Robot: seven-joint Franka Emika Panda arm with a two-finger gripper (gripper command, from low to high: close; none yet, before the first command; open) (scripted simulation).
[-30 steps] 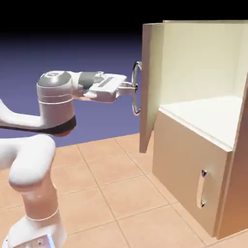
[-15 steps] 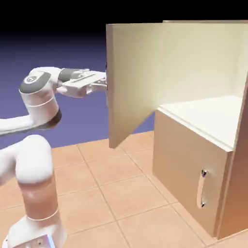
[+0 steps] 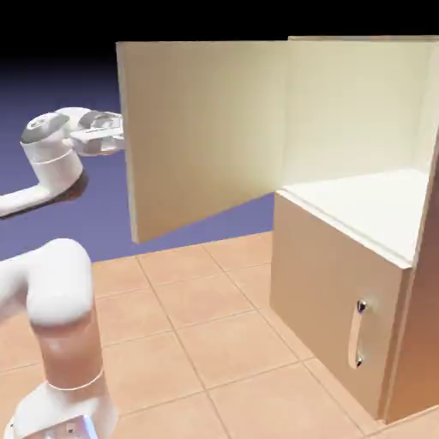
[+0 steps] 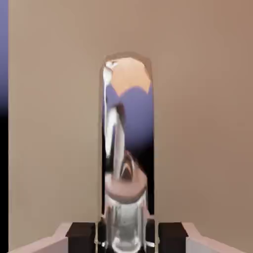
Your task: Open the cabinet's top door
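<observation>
Top door: swung well out from the cab, pale inner face toward me, free edge out at the ext view's left by the arm
Cab inside: upper compartment in plain sight, cream walls and shelf
Gripper: fingers narrow, one each side of the top door's curved silver handle, clamped on it AFAICT; from where I stand the door hides the grip, hand view shows it
Done: most of the job, I'd say; the door looks wide enough to count as open
Left: maybe a bit more swing if full travel's req'd, then let go & back off; can't tell where the hinge stops
Lower door: closed, small handle untouched, n/a for this job
Brands/labels: none I can read on cab or doors
Writing: lit panel on the arm's base, cut off by the pic's bottom edge, marks too small to make out
</observation>
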